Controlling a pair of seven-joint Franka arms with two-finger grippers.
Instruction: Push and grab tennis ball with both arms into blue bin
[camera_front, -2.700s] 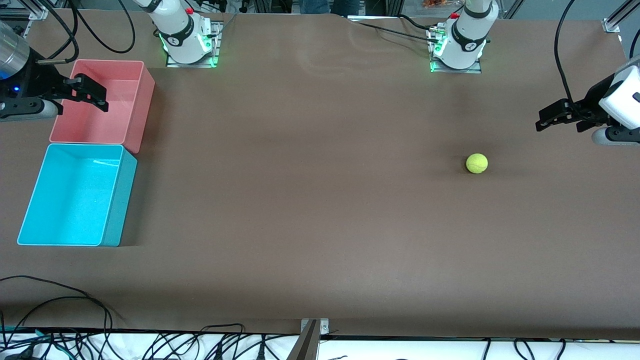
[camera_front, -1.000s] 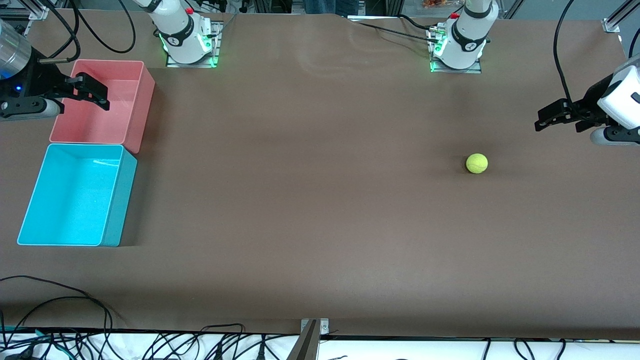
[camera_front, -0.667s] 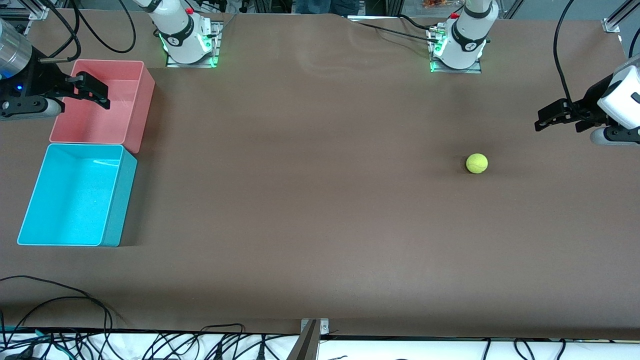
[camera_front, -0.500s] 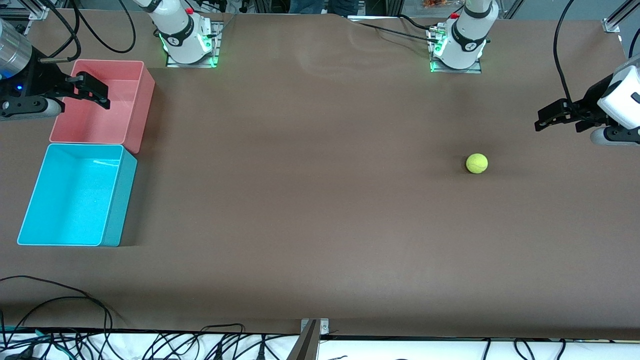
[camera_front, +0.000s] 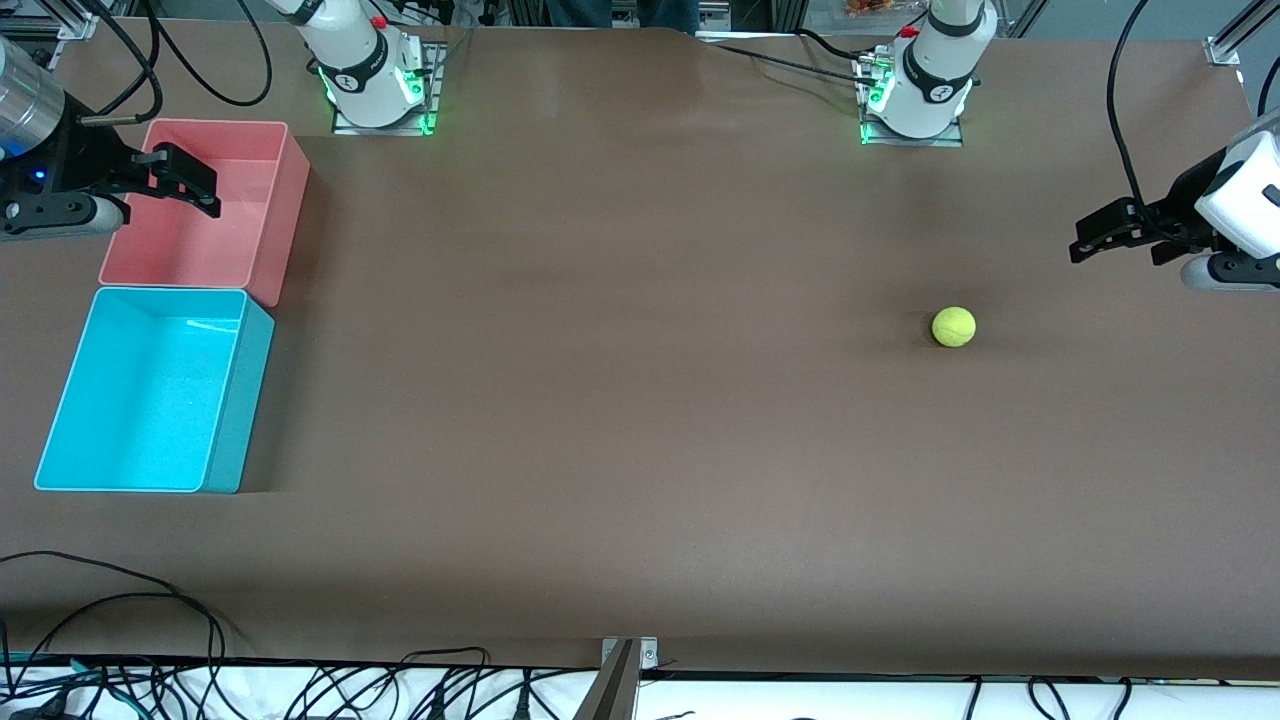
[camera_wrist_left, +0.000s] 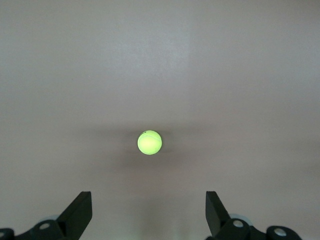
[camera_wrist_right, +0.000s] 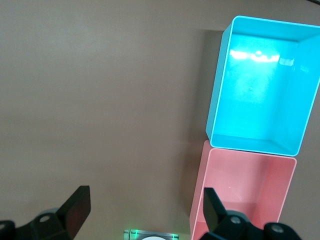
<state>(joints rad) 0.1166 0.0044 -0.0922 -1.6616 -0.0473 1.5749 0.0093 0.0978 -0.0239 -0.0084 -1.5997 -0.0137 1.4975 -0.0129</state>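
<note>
With fingers spread, the right gripper (camera_front: 190, 185) hangs over the table next to the pink bin (camera_front: 262, 215) beside the blue bin (camera_front: 240, 400), the tennis ball (camera_front: 954, 327) rests on the brown worktop (camera_front: 620, 400), and the left gripper (camera_front: 1090, 240), fingers spread, hovers near it.

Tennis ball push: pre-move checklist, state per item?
1. Tennis ball free on the table, nothing touching it: ok.
2. Left gripper open, in the air at its own end of the table, ball centred ahead in its wrist view: ok.
3. Right gripper open, over the table beside the pink bin, holding nothing: ok.
4. Blue bin upright and empty, beside the pink bin, nearer to the front camera: ok.
5. Table between ball and blue bin free of obstacles: ok.
6. Left gripper low enough to push: no.
</note>
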